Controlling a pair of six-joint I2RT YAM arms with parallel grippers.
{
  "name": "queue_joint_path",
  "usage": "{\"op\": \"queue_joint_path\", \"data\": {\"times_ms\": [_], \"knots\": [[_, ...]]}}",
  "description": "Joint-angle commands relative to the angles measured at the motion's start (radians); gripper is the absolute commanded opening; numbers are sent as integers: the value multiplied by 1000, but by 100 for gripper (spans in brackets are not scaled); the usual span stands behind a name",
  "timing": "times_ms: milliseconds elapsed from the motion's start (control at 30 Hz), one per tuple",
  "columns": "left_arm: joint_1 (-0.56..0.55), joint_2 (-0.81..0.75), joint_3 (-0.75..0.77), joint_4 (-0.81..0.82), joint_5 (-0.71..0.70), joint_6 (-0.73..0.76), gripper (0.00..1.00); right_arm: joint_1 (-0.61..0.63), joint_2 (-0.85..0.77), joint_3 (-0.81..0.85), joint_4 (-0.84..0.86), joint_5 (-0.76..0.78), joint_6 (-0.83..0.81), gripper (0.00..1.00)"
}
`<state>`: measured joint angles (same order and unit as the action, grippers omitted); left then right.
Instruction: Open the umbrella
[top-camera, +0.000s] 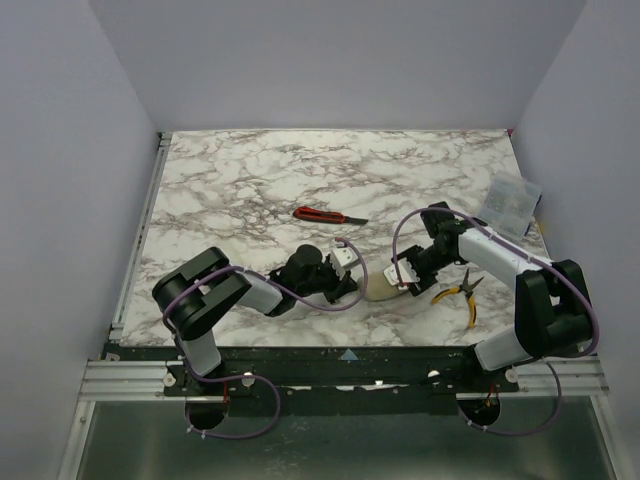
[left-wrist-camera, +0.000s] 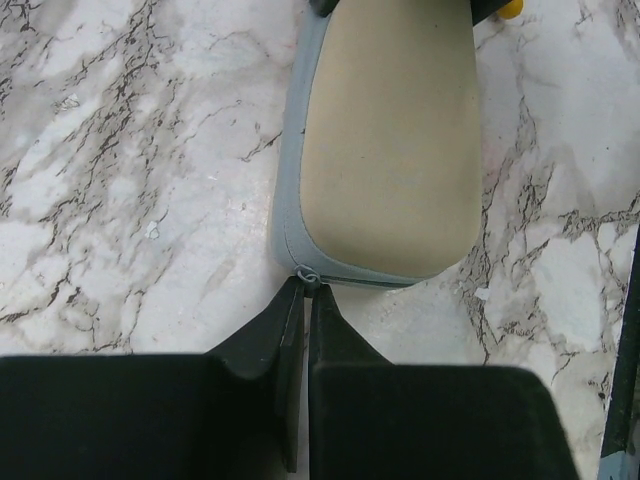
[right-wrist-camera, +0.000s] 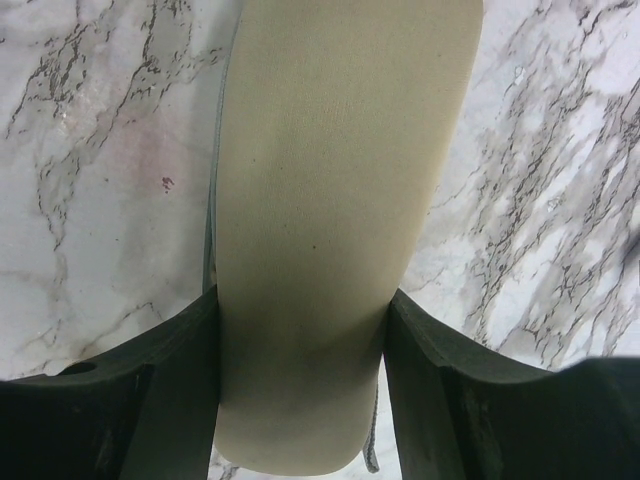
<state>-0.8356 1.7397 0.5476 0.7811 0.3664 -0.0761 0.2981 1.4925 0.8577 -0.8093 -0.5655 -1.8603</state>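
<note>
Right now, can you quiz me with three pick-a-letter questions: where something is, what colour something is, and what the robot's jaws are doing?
1. Where is the red cutter?
A) farther back than the umbrella
B) on top of the umbrella
C) held up in the air

2. What colour is the umbrella's outside?
A) blue
B) beige
C) green

3. What are the right jaws doing?
A) hanging wide open
B) squeezing the umbrella
C) holding the cutter

Answers:
1 A, the top view shows the cutter lying on the marble beyond the umbrella.
2 B, both wrist views show beige fabric.
3 B, the right wrist view shows them pressed against both its sides.
</note>
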Motion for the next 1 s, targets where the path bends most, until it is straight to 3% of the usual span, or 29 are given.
{"op": "queue_joint_path", "data": {"times_ms": [0, 233, 300, 367, 400, 533, 667, 800, 967], "knots": [[33, -31, 29, 18, -49, 7, 0, 10, 38, -31, -149, 11, -121, 23], [21, -20, 49, 18, 63, 71, 0, 10, 38, -23, -131, -2, -239, 27], [15, -28, 41, 21, 89, 109, 0, 10, 56, 29, -122, -42, -174, 41], [8, -37, 27, 21, 97, 115, 0, 10, 63, 83, -108, -83, -60, 70], [3, -41, 18, 23, 103, 113, 0, 8, 60, 107, -104, -100, 0, 79], [-21, -49, -10, 37, 91, 95, 0, -13, -16, 151, -92, -174, 178, 93], [-36, -41, -9, 44, 59, 33, 0, -29, -119, 159, -73, -166, 443, 95], [-46, -27, 5, 40, 13, -46, 0, -38, -179, 194, 8, -47, 899, 100], [-81, -14, 10, 58, -13, -56, 0, -64, -118, 328, -40, 117, 1381, 100]]}}
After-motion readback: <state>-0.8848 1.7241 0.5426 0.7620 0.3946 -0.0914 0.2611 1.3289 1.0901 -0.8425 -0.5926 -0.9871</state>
